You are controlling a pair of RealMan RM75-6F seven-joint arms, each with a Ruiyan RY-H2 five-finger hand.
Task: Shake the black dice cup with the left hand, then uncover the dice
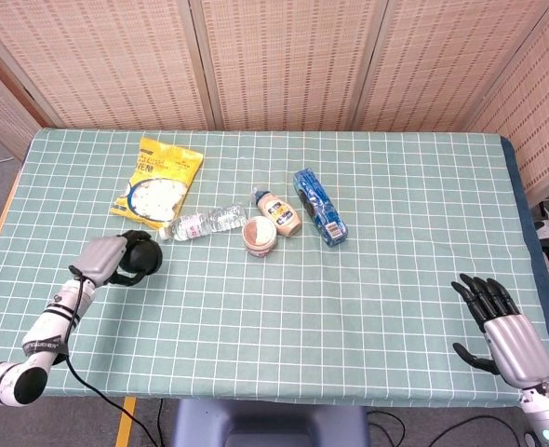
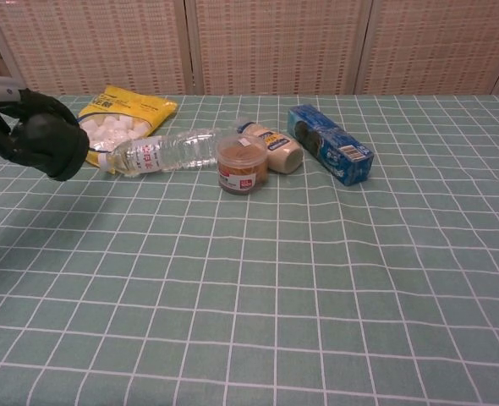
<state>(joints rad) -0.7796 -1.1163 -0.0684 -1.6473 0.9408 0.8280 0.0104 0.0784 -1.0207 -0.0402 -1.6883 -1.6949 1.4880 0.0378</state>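
My left hand point(image 1: 107, 260) grips the black dice cup point(image 1: 142, 256) over the left part of the table. In the chest view the left hand point(image 2: 4, 127) holds the cup point(image 2: 53, 140) raised off the cloth, its shadow falling below it. The dice are hidden from both views. My right hand point(image 1: 507, 326) hovers at the front right corner of the table with its fingers spread and nothing in it; the chest view does not show it.
Behind the cup lie a yellow snack bag point(image 1: 158, 182) and a clear water bottle point(image 1: 200, 223). Mid-table stand a round jar point(image 1: 260, 235), a small sauce bottle point(image 1: 279, 212) and a blue box point(image 1: 319, 206). The green checked tablecloth point(image 1: 368, 279) covers the table.
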